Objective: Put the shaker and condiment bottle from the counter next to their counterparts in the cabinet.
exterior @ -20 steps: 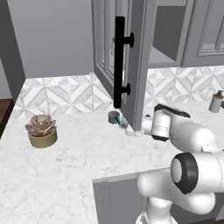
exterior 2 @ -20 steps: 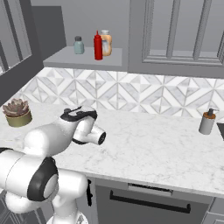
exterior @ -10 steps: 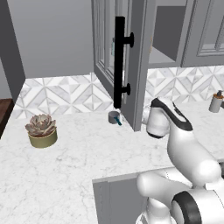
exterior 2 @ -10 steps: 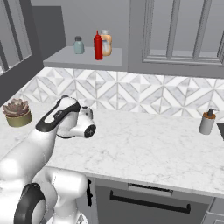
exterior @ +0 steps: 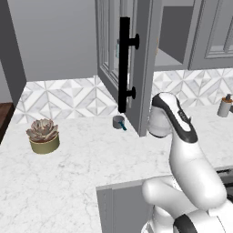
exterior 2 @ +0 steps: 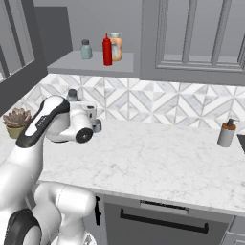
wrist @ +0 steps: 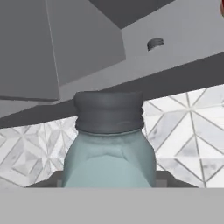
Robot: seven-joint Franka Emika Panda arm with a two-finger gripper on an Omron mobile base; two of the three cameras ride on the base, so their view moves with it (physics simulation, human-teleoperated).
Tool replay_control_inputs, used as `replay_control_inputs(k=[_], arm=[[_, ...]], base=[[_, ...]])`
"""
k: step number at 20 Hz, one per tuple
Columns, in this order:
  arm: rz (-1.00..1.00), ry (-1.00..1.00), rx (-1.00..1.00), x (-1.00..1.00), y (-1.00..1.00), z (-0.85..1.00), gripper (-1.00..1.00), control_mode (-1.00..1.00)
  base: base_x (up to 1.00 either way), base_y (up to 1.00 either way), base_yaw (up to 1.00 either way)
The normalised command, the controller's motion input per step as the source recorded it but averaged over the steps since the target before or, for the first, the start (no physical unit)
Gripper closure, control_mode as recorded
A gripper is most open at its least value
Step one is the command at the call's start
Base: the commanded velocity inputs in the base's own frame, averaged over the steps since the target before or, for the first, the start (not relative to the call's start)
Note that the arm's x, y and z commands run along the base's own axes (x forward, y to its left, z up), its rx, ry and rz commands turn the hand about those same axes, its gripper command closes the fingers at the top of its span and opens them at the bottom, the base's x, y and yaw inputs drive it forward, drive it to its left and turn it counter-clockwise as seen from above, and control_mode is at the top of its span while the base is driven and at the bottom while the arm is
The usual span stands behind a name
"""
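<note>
Shaker (wrist: 109, 162): pale blue-grey translucent body, glass-like; matt dark grey ribbed cap. Counter (exterior 2: 158, 158): white grey-veined marble, smooth, faint sheen. Cabinet (exterior: 145, 68): matt grey painted panels; bar handle (exterior: 124, 63) matt black.

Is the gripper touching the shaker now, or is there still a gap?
Cannot tell. In the hand view the shaker sits very close before the camera, but the fingertips and any contact are hidden.
</note>
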Motion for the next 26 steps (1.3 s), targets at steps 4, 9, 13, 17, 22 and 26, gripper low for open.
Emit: replay_control_inputs(k=[4,9,13,17,22,26], arm=[[-0.18,0.04,0.06,-0.08,-0.27,0.71,1.0,-1.0],[-0.13,0.07,0.06,-0.14,-0.32,0.73,1.0,-1.0],[-0.02,0.06,0.05,-0.23,-0.31,0.71,1.0,-1.0],[0.0,0.03,-0.12,-0.04,0.22,0.08,1.0,-1.0],[0.04,0.02,-0.04,0.18,0.07,0.18,1.0,-1.0],[0.0,0.0,0.0,0.0,0.0,0.31,1.0,-1.0]], base=[[0.0,0.0,0.0],[0.0,0.0,0.0],[0.0,0.0,0.0],[0.0,0.0,0.0],[0.0,0.0,0.0],[0.0,0.0,0.0]])
